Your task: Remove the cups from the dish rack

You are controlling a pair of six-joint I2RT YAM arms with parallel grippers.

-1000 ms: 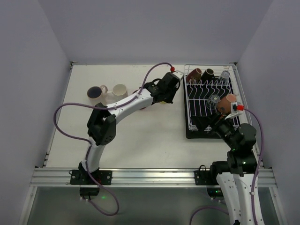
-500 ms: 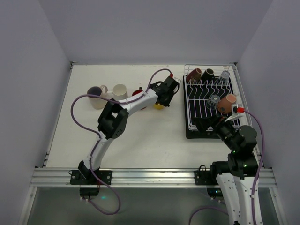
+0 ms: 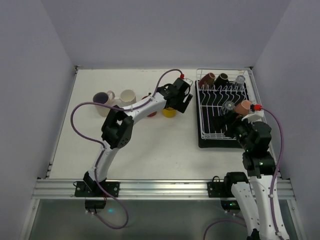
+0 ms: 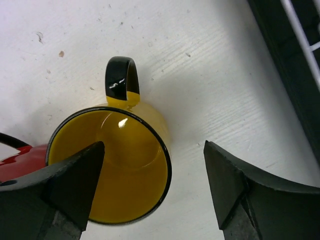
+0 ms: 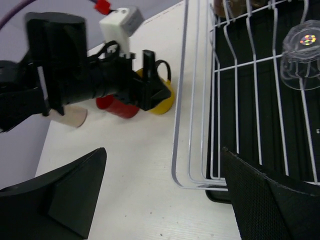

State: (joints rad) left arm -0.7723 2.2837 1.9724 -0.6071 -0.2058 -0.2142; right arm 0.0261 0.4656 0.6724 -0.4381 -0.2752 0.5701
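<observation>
The left gripper (image 4: 152,150) is spread wide over the yellow mug (image 4: 117,165). The mug sits upright on the table (image 3: 150,145) at the dish rack's (image 3: 198,110) 9 o'clock, with a red mug (image 5: 117,107) just beside it. The right gripper (image 5: 164,150) hangs wide, holding nothing, over the rack's 7 o'clock corner.

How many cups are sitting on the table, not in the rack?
4: purple-inside mug far left, white mug beside it, then red mug, then yellow mug under the left gripper, nearest the dish rack. The arm might hide another.
</observation>
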